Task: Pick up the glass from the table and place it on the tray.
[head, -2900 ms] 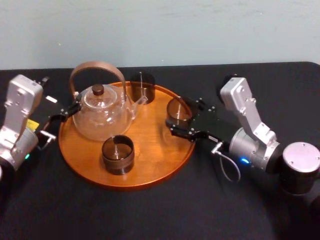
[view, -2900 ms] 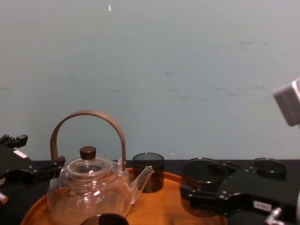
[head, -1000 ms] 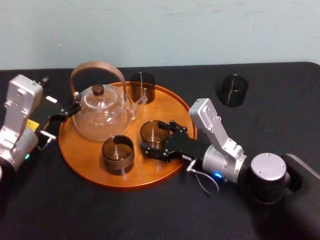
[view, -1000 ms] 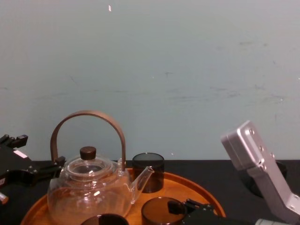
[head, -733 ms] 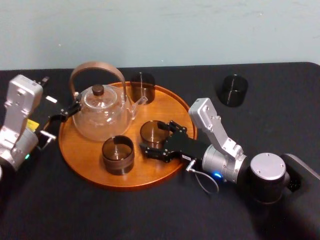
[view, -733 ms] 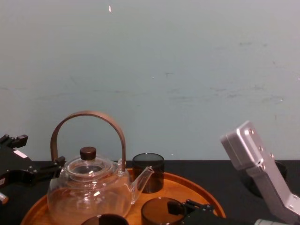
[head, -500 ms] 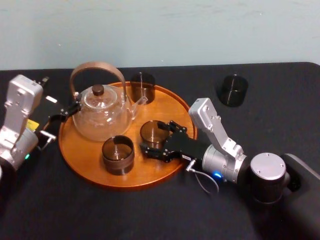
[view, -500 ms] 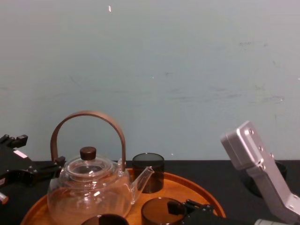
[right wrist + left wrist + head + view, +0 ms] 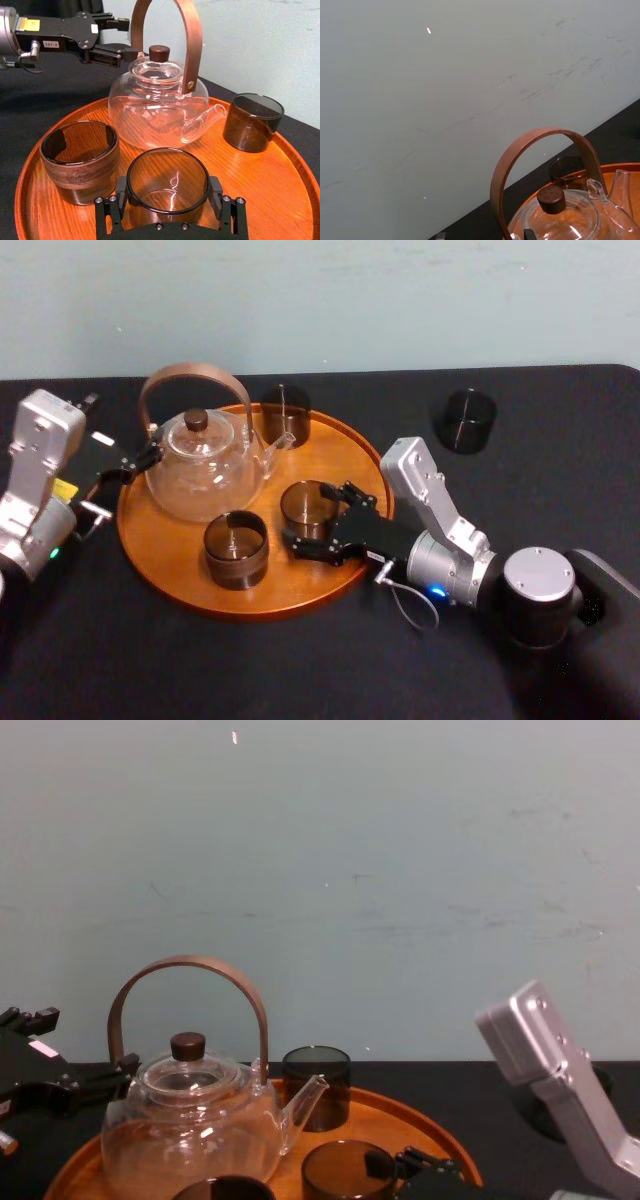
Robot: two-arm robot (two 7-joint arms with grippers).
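We see the glass (image 9: 307,510) standing upright on the tray (image 9: 318,452), in the right half of it and not far from the near rim. The right claw (image 9: 312,520) comes over this rim from the right side and sits around the glass, with the glass in the middle of it. The claw is not gripping the glass but is only loose around it.

The left claw (image 9: 138,462) is parked at the left rim of the tray, just beside the teapot (image 9: 205,465). It is open and holds nothing.

The teapot is of clear glass with a bent wooden handle, and it stands in the left half of the tray. Near the front of the tray, to the left of the glass, stands a banded cup (image 9: 236,548). A dark cup (image 9: 285,412) stands at the far rim, just behind the spout. One more cup, the lone cup (image 9: 468,420), stands on the black tabletop (image 9: 300,660), well apart from the tray on the far right.
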